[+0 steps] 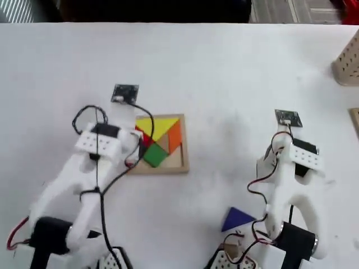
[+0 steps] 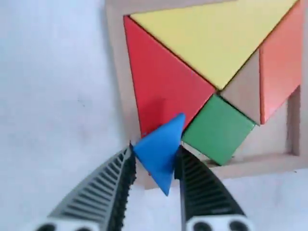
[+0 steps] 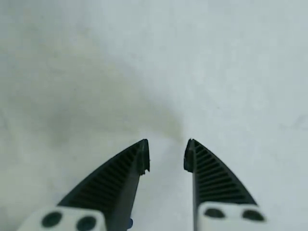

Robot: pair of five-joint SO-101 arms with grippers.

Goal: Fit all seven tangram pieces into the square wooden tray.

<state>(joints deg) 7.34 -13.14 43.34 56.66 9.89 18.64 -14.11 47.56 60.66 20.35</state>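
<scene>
The square wooden tray (image 1: pixel 162 170) lies left of the table's centre and holds a yellow triangle (image 1: pixel 152 126), a red triangle (image 1: pixel 145 138), an orange piece (image 1: pixel 175 137) and a green square (image 1: pixel 155 154). My left gripper (image 2: pixel 155 161) is shut on a small blue triangle (image 2: pixel 159 149), which hangs over the tray's rim (image 2: pixel 250 163) by the red triangle (image 2: pixel 161 84) and the green square (image 2: pixel 217 129). A dark blue triangle (image 1: pixel 236 218) lies loose on the table beside the right arm (image 1: pixel 291 154). My right gripper (image 3: pixel 166 156) is open above bare table with nothing between its fingers.
A tan patch (image 2: pixel 243 89) shows between the yellow, orange and green pieces. A perforated wooden block (image 1: pixel 348 64) stands at the far right edge. Small circuit boards (image 1: pixel 124 93) (image 1: pixel 288 117) with cables stick out ahead of each arm. The table's far half is free room.
</scene>
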